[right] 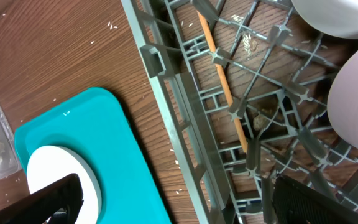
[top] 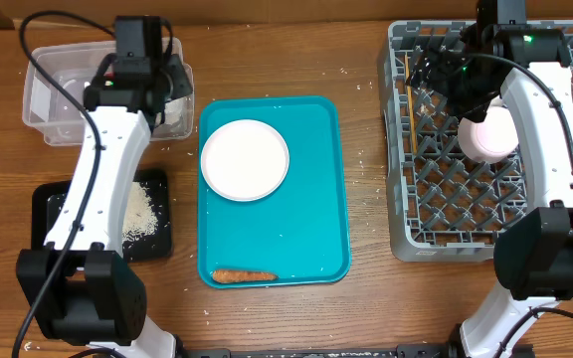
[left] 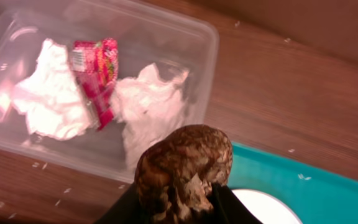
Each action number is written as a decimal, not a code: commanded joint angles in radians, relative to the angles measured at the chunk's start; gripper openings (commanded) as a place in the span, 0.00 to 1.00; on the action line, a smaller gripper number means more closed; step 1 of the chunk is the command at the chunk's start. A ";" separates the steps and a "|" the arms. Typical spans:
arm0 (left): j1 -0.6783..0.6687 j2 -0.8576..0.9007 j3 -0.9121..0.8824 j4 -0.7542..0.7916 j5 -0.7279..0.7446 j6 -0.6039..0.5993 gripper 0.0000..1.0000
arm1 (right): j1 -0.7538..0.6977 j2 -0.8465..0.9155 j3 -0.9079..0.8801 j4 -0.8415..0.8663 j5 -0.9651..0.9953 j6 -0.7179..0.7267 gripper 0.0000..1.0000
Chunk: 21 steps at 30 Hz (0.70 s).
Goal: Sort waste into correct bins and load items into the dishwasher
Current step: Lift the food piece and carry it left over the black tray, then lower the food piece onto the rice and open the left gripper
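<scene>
From overhead, the large square grey plastic dish rack [top: 436,199] stands right of the teal tray [top: 306,229]; left lie the clear plastic rectangular tub [top: 38,80] and the flat black rectangular tray [top: 157,244]. A round white plate [top: 245,159] rests on the teal tray. Only my left wrist view shows crumpled white paper napkins [left: 48,102] and a red-and-silver crinkled wrapper [left: 95,71] inside the tub, my left jaws clenched on the brown food lump [left: 185,168] beside its rim. My right wrist and overhead views both show the thin wooden stick [right: 225,93] lying in the rack, right jaws spread wide.
</scene>
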<state>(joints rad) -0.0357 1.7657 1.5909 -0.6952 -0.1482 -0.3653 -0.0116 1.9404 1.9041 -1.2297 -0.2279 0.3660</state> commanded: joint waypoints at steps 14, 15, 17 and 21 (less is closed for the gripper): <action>0.217 -0.001 -0.007 -0.495 -0.121 -0.187 0.28 | -0.002 -0.016 0.021 0.006 0.007 0.005 1.00; 0.226 0.000 -0.018 -0.511 -0.121 -0.194 0.28 | -0.002 -0.016 0.021 0.006 0.007 0.005 1.00; 0.238 0.000 -0.049 -0.518 -0.121 -0.197 0.29 | -0.002 -0.016 0.021 0.006 0.007 0.005 1.00; 0.245 0.000 -0.141 -0.502 -0.121 -0.235 0.30 | -0.002 -0.016 0.021 0.006 0.007 0.005 1.00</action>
<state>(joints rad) 0.2058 1.7657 1.5185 -1.2049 -0.2527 -0.5400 -0.0116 1.9404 1.9041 -1.2270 -0.2283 0.3664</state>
